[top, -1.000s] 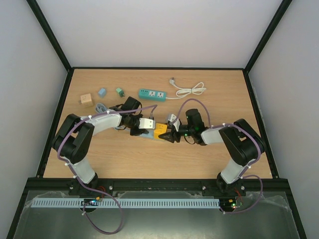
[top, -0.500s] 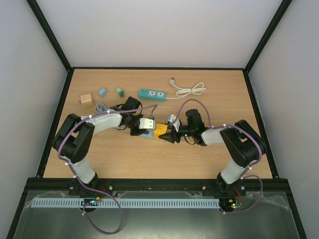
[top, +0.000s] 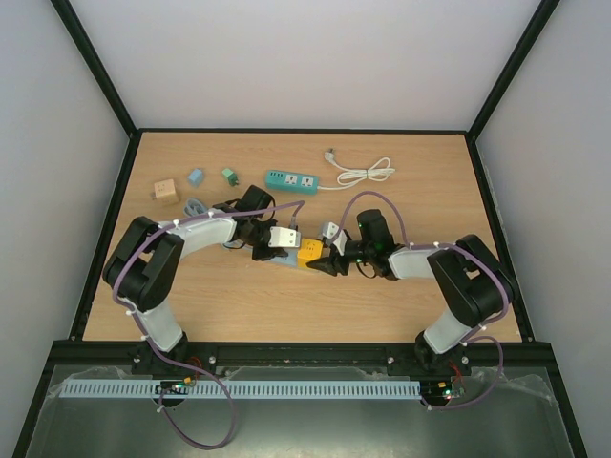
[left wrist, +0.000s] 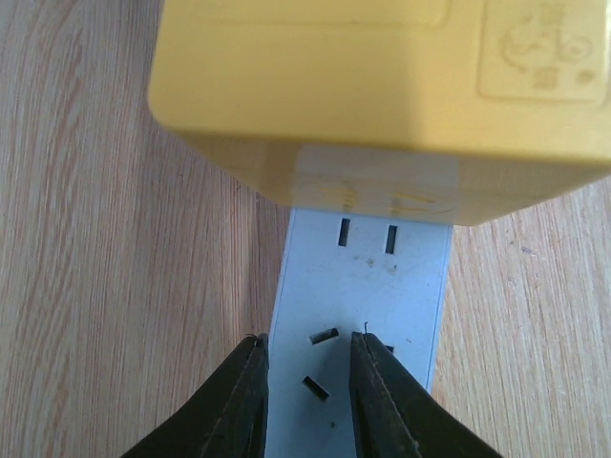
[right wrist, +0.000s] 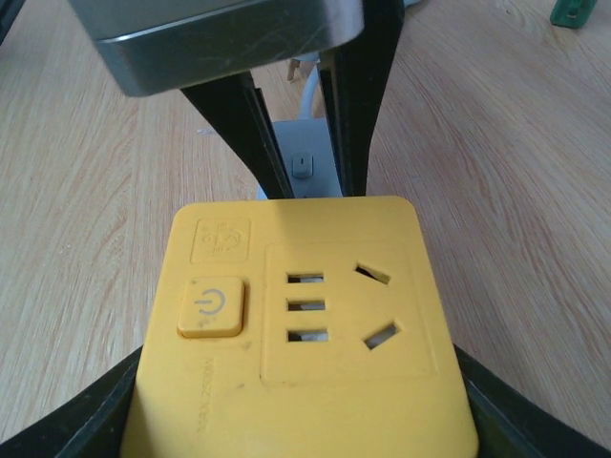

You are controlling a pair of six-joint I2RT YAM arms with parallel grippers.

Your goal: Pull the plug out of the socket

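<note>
A yellow plug block (top: 308, 252) with a power button sits over the far end of a pale blue-white socket strip (top: 286, 260) at mid table. My right gripper (top: 325, 260) is shut on the plug's sides; in the right wrist view the plug (right wrist: 305, 324) fills the space between my fingers (right wrist: 124, 405). My left gripper (top: 277, 239) is over the strip with its jaws a little apart. In the left wrist view its tips (left wrist: 307, 342) rest on the strip (left wrist: 382, 286), just short of the plug (left wrist: 382, 95). The plug's underside and prongs are hidden.
A teal power strip (top: 291, 179) with a coiled white cable (top: 363, 174) lies at the back. A wooden cube (top: 165, 190), a small blue piece (top: 195, 176) and a small green piece (top: 229, 175) lie at back left. A grey cable (top: 196, 205) lies by the left arm.
The yellow plug and my right gripper have shifted slightly right. The left gripper stays on the strip.
</note>
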